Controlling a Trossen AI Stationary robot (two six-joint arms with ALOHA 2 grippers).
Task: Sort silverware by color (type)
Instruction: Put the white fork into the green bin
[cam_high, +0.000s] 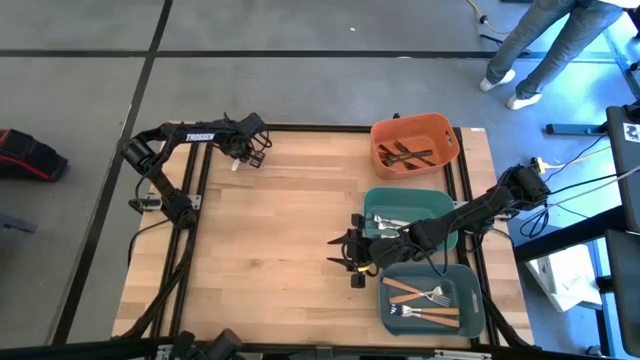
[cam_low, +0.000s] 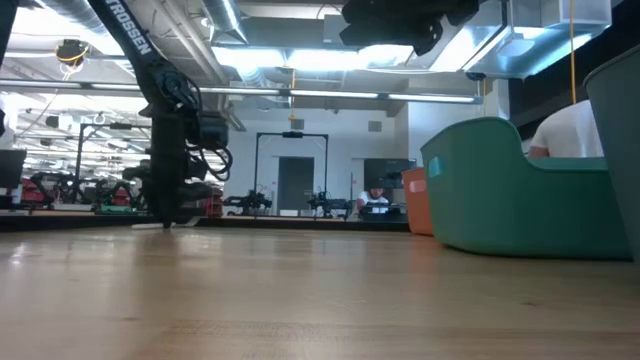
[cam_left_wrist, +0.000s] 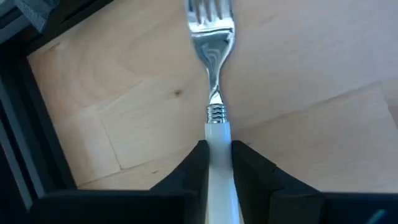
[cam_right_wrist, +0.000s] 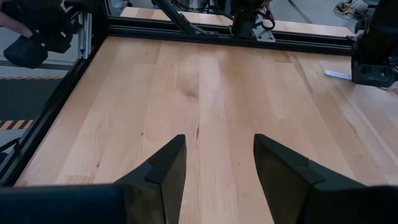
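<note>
The left gripper (cam_left_wrist: 217, 163), clamped on a white-handled fork (cam_left_wrist: 213, 74) at the table's far left, may drop it if misaligned; the right gripper (cam_right_wrist: 216, 163) waits, jaws apart.

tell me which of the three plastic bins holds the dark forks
The orange plastic bin at the table's far right corner: it holds the dark forks; the two teal bins nearer the front hold silver-headed ones.

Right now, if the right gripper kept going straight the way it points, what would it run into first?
Probably nothing soon: the right gripper points across bare table. The table top itself looks like the first obstacle, though depth is uncertain.
</note>
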